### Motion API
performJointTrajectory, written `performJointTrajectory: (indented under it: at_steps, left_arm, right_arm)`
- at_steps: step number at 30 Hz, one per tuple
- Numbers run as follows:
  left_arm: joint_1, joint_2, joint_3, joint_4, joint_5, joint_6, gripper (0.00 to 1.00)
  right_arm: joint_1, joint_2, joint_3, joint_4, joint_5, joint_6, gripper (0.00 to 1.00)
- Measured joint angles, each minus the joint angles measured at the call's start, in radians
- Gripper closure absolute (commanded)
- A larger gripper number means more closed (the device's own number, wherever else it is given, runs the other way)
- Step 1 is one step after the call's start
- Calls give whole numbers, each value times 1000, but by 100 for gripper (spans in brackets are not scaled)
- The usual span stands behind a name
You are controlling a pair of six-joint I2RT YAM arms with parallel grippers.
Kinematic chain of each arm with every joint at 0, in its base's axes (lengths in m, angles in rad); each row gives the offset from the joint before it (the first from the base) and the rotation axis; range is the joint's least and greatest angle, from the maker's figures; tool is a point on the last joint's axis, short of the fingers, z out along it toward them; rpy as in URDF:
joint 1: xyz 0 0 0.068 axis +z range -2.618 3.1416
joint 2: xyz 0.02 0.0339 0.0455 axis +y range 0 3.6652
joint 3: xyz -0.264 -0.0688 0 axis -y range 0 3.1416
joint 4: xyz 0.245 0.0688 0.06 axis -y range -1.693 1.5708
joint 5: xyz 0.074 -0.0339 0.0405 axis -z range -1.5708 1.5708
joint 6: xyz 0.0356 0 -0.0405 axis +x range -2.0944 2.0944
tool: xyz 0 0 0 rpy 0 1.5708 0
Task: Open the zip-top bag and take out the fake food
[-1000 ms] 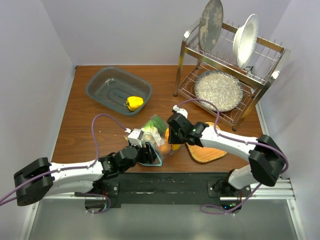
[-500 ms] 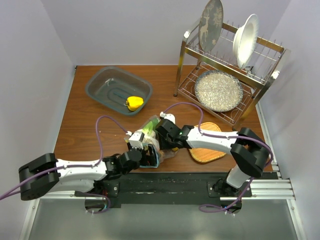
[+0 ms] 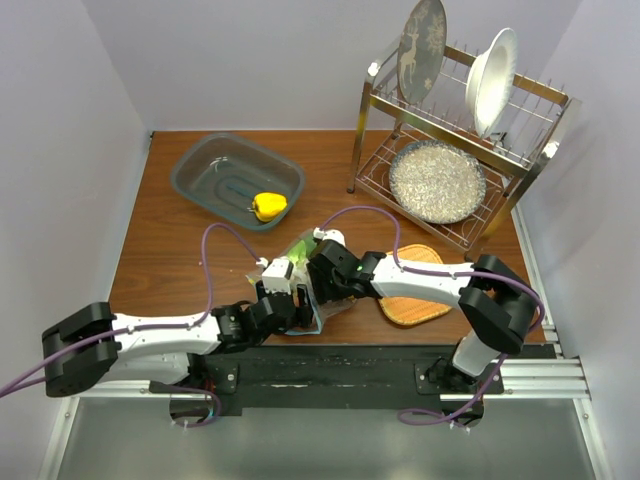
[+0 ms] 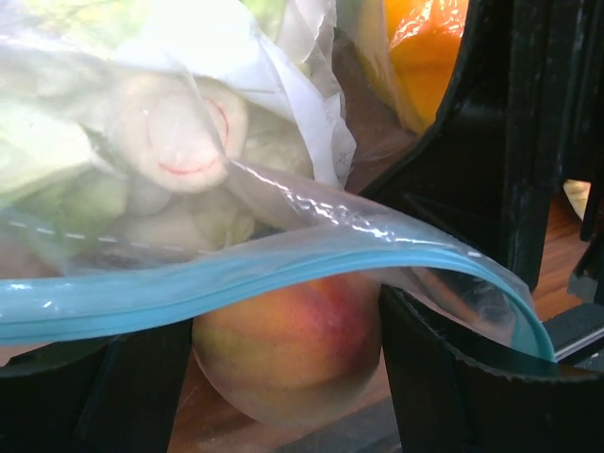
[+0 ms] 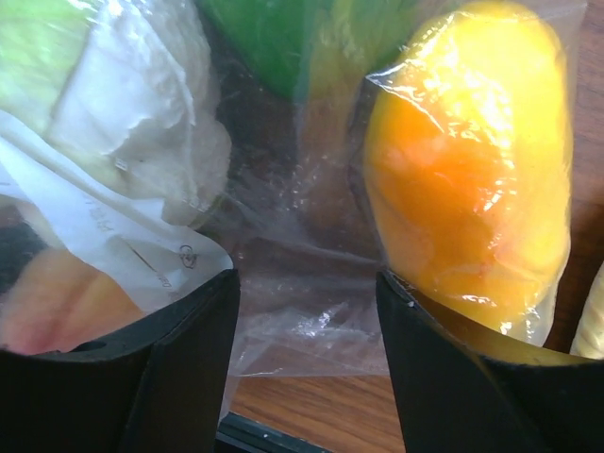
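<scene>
Squarely between both arms, the zip-top bag (image 3: 322,303) lies at the worktop's (image 3: 170,260) near edge. Around its peach (image 4: 283,340), under the teal zip strip (image 4: 189,283), the left end effector (image 4: 283,387) straddles, grip unclear; opposite, the right end effector (image 5: 307,354) gapes open.

We see the zip-top bag (image 4: 283,203) as clear, crinkly, glossy plastic with a smooth teal zip strip (image 4: 236,266); the peach (image 4: 283,349) inside looks smooth and matt. At upper right, the dish rack (image 3: 452,82) is shiny metal on the wood-grained table (image 3: 160,250).
</scene>
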State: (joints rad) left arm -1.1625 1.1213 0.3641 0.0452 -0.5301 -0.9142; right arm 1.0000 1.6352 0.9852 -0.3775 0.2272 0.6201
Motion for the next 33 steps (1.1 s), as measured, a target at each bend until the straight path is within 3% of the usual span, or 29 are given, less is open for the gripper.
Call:
performJointTrajectory:
  at_steps: [3,10,16,28,33]
  left_arm:
    - [-5,-32,5,-51,-2,-8,40]
    - [-6,-164,10,-167,2,-13,50]
    - [-6,-252,53,-258,3,-26,71]
    - [-6,-533,181,-463,20,-37,73]
    - [42,-412,407,-507,-68,37,75]
  right_arm:
    - [-7,0,0,-8,10,4,44]
    - [-47,-29,-18,-27,39,18,41]
    - [-58,-69,-30,-26,43,32,39]
    - [-58,-192,-45,-27,43,53,37]
    - [-58,-264,-49,-31,43,54,36]
